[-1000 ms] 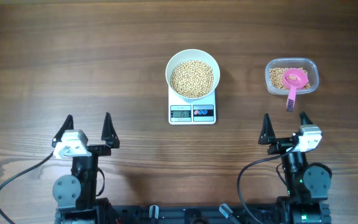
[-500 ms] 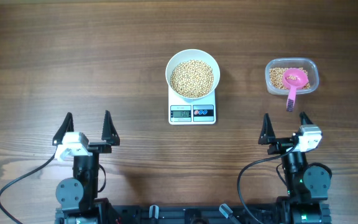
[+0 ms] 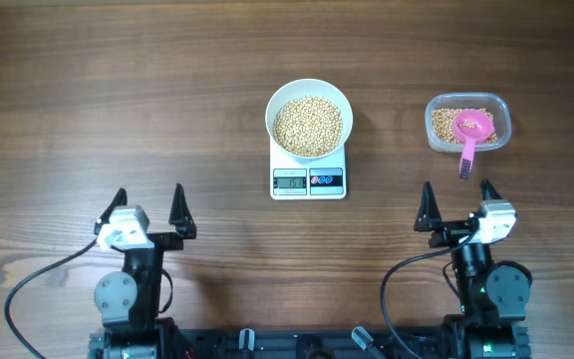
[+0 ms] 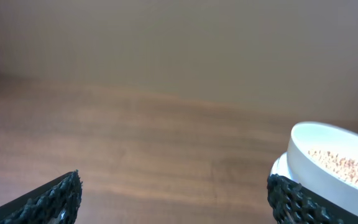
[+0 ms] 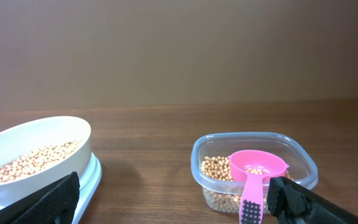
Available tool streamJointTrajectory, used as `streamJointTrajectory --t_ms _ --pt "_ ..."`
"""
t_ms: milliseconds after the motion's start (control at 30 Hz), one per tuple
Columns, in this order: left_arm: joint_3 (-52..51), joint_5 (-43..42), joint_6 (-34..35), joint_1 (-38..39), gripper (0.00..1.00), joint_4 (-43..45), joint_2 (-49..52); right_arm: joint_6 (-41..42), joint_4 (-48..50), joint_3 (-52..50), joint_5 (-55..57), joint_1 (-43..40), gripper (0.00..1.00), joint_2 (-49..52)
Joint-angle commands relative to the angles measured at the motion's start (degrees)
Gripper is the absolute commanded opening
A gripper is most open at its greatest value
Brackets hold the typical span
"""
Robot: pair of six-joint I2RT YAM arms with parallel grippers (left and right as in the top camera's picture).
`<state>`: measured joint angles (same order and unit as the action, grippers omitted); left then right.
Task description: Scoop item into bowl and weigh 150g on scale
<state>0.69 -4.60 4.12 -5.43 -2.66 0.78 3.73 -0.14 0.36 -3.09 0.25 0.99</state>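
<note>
The left gripper (image 3: 148, 195) has just slid a touch to the right at the near edge of the table, jaws spread wide and empty. The right gripper (image 3: 456, 187) has not moved and is just as wide and empty. Nothing else has stirred: the beans (image 3: 308, 126) fill the bowl (image 3: 271, 108) on the scale (image 3: 308, 168), and the scoop (image 3: 469, 135) lies in the tub (image 3: 503, 122). To me the weighing looks finished and the arms are parking, though the display is too small to read.
</note>
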Motion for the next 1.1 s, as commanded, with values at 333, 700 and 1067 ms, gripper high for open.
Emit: streamJointTrajectory --t_ms 333,700,1067 --pt "-0.4 -0.7 -0.7 -0.5 1.00 -1.4 -0.6 -0.6 0.2 -0.1 0.5 0.2 1.00 -0.7" --pt "-0.4 -0.9 -0.6 -0.4 1.00 -1.4 -0.6 -0.6 0.2 -0.1 0.5 0.2 1.00 -0.7" --pt "-0.4 -1.4 -0.7 2.5 1.00 -1.4 -0.6 -0.6 0.2 -0.1 0.5 0.2 1.00 -0.7"
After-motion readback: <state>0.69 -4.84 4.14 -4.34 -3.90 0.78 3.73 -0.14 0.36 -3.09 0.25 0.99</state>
